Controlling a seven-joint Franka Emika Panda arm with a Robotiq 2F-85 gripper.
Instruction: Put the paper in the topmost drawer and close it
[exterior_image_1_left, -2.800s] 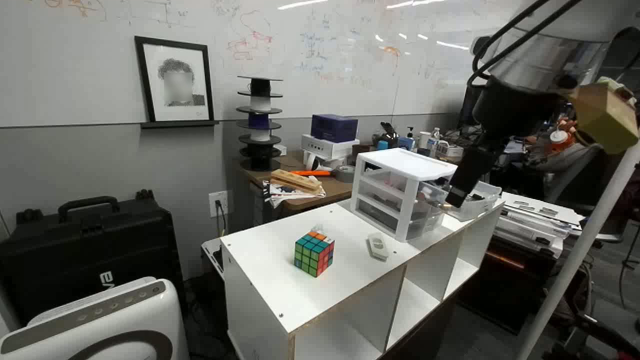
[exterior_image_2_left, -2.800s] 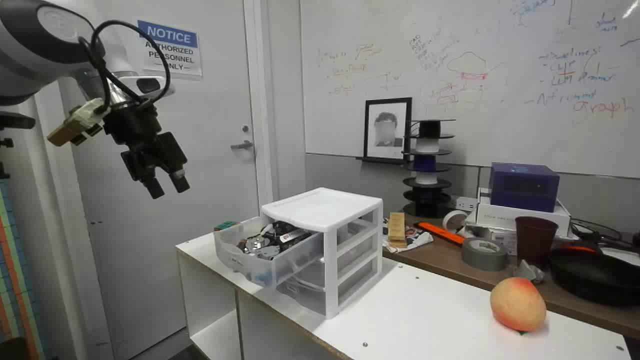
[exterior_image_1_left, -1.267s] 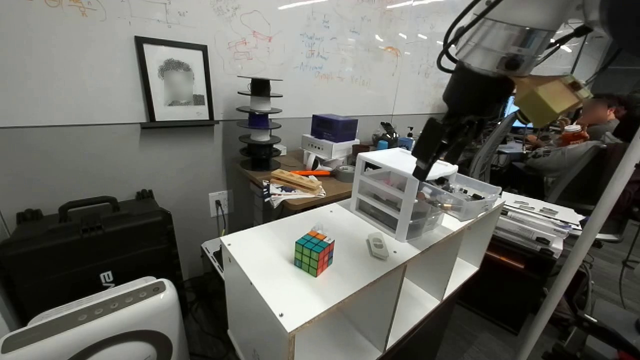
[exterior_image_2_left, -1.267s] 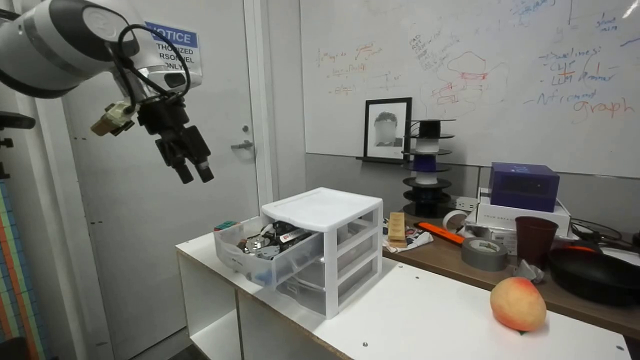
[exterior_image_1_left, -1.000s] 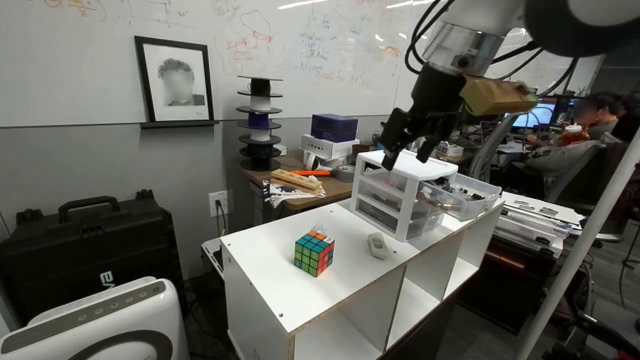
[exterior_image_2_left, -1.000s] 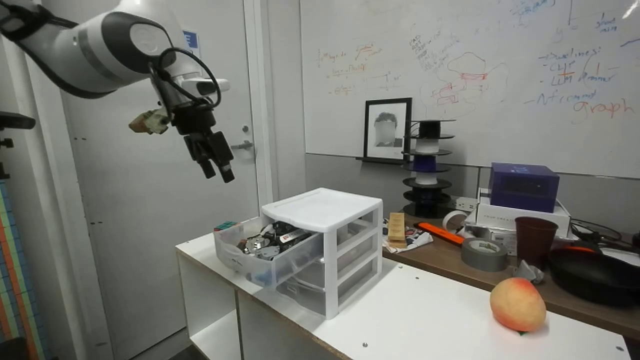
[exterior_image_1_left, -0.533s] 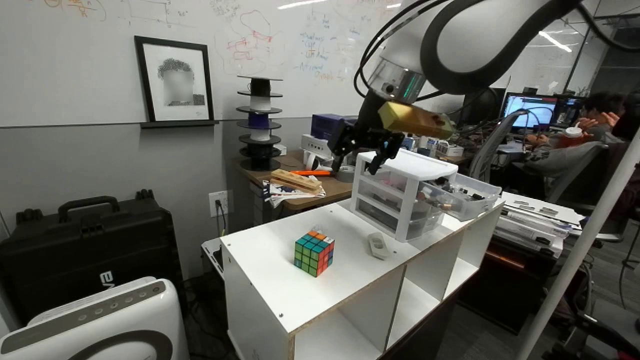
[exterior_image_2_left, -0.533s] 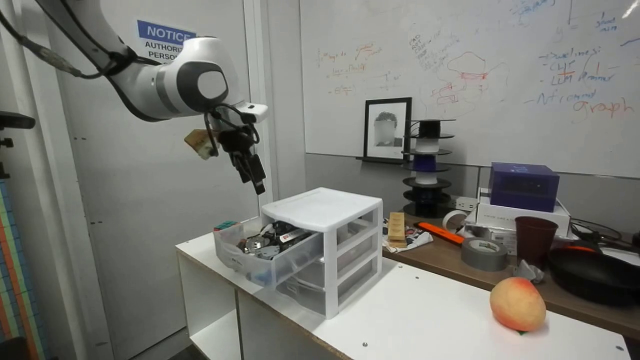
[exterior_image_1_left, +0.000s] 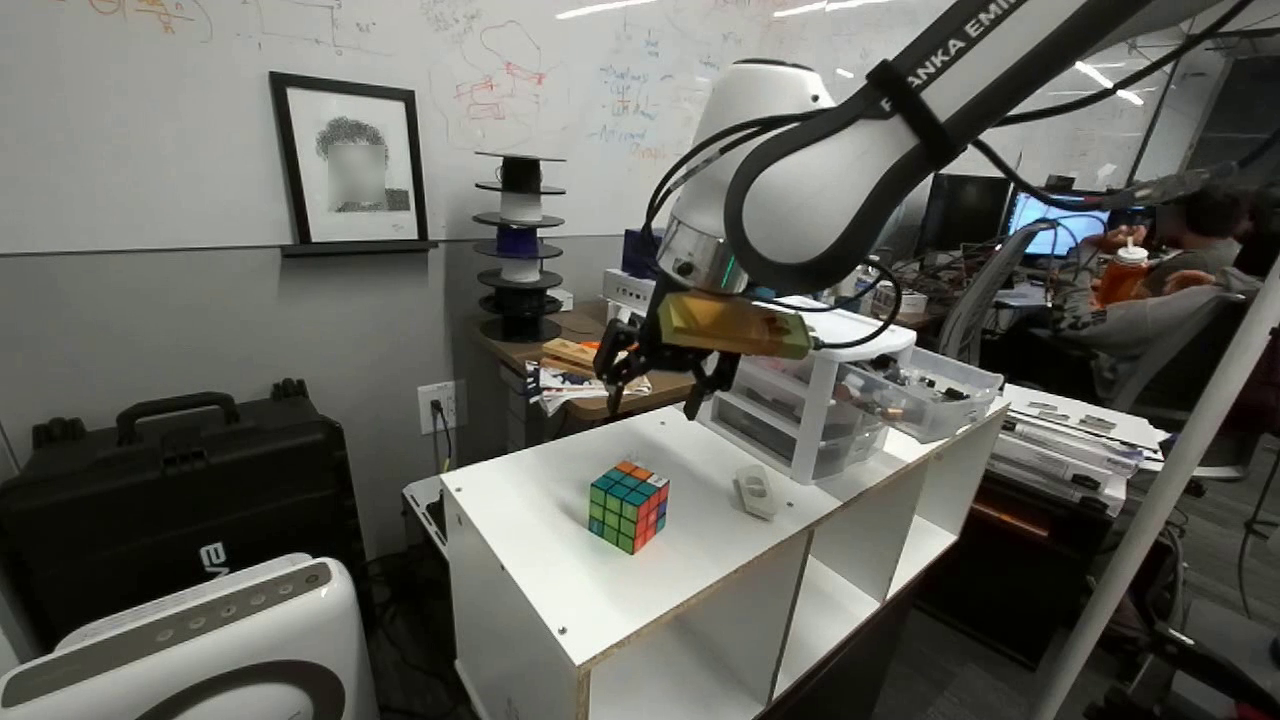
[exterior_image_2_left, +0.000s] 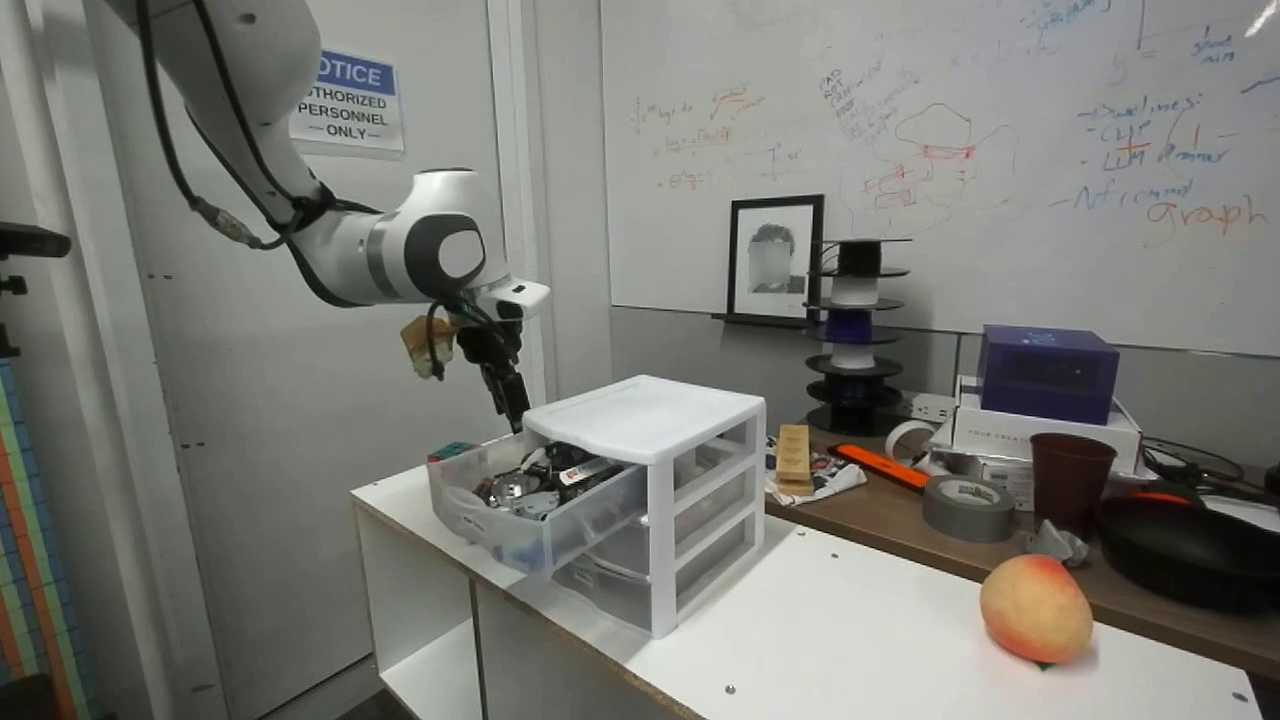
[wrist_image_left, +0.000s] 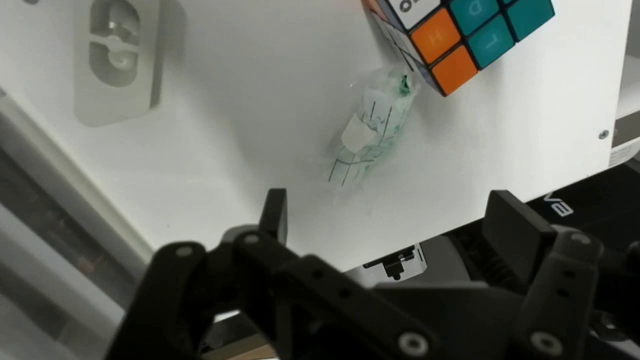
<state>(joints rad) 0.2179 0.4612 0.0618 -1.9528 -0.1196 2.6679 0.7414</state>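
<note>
Gripper (wrist_image_left: 389, 212) hangs with its jaws wide apart, near the drawer unit (exterior_image_2_left: 650, 410)! Apart from it, the crumpled paper (wrist_image_left: 372, 131) lies on the white shelf top (wrist_image_left: 215, 165), just beside the Rubik's cube (wrist_image_left: 457, 42), and whether they touch I can't tell! And the topmost drawer (exterior_image_2_left: 595, 518) stands pulled out, loaded with odds and ends (exterior_image_2_left: 535, 488).

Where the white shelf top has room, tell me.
Free: between the pale block and crumpled wad; from the Rubik's cube to the shelf corner; between drawer unit and peach. Crowded: around cube and wad, close together; the topmost drawer, open and loaded.
</note>
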